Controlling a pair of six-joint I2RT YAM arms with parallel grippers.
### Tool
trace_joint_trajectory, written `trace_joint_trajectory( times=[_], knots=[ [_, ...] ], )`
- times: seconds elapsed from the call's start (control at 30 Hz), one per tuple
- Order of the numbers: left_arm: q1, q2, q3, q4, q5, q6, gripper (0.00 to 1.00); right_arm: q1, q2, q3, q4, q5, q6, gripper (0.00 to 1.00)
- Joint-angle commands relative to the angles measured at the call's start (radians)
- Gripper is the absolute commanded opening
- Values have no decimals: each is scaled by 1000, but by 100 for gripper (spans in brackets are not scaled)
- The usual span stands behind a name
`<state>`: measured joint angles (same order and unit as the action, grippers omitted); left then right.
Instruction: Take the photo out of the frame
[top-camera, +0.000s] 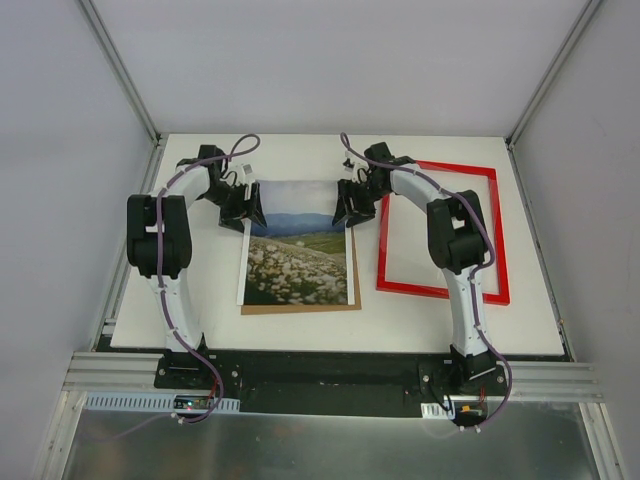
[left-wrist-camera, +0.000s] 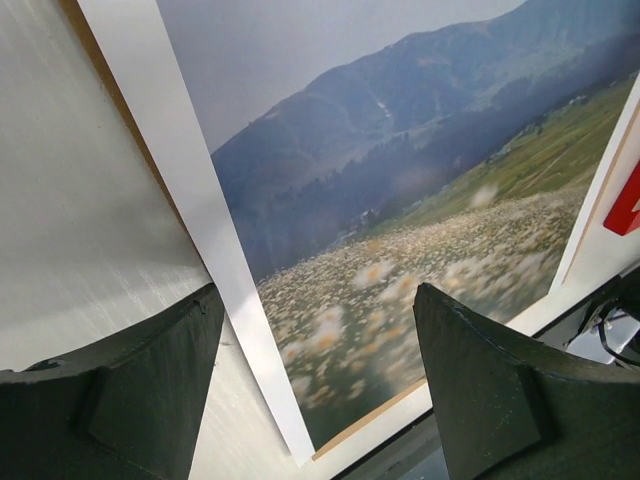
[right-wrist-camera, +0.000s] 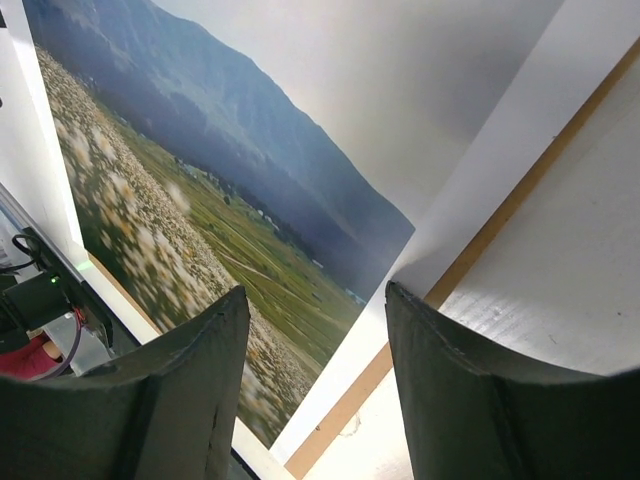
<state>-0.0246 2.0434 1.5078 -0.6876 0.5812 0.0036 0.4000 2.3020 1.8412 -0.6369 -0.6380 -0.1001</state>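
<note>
While left end effector and right end effector gape empty, photo overlies board beside frame.

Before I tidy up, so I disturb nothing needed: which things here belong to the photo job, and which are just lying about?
Job: photo, red frame, left claw, right claw.
Lying about: brown backing board under the photo.

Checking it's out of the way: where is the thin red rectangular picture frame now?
In the top view the red frame lies flat on the table's right side, just right of the landscape photo, under the right arm.
</note>
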Motion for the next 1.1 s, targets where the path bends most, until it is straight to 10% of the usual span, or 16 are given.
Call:
trace_joint_trajectory(
  times=[0.0,0.7,1.07],
  knots=[
    [2,-74,40,-9,74,-1,74,8,19,30,-24,-25,13,59],
    [52,47,40,10,195,-1,72,-12,22,18,31,-173,31,59],
    [78,84,46,51,358,-36,50,-13,46,16,52,-218,43,59]
  ],
)
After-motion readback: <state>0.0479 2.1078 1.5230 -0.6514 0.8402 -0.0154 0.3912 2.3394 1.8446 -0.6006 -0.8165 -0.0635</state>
